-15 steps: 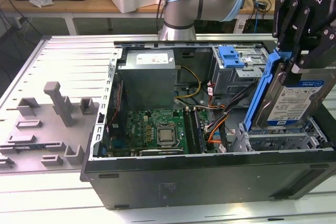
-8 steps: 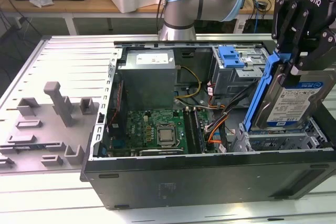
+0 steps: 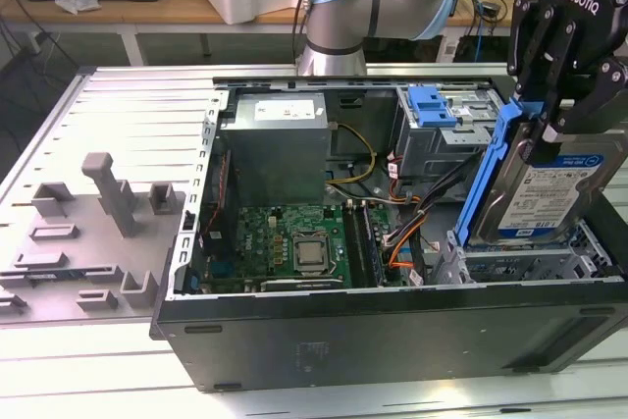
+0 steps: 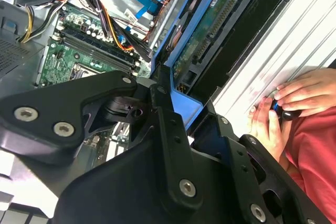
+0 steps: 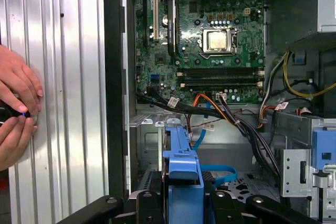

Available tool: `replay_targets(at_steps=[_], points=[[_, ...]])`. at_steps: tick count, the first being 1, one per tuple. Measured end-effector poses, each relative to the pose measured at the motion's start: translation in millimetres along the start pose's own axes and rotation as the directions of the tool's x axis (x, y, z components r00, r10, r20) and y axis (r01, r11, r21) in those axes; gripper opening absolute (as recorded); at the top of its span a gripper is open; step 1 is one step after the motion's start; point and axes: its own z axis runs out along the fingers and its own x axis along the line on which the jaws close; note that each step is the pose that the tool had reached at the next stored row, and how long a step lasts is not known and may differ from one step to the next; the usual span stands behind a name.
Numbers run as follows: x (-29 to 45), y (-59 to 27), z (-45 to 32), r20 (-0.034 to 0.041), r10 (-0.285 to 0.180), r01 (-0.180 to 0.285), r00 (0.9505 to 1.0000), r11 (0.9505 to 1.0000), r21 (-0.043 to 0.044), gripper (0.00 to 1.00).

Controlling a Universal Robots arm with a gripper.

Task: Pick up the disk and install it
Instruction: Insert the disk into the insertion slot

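Black jaws are clamped on the upper edge of the disk (image 3: 554,193), which stands tilted at the exterior view's right. Its lower end is at a drive bay of the open computer case (image 3: 392,340). Left of it lies 1 green motherboard (image 3: 285,237). In the first wrist view, a person's 2 hands (image 5: 16,108) are over the ribbed table (image 5: 68,77).

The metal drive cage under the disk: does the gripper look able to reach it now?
Probably yes. The gripper holds the disk tilted right over the cage, the case is open on top, and the cables lie beside the cage, not over it.
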Motion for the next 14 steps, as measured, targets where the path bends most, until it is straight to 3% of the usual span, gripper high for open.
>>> replay_targets(at_steps=[14], points=[[-0.3,0.1,4.1,-0.0001,0.0,0.0,1.0,1.0,0.0,0.37]])
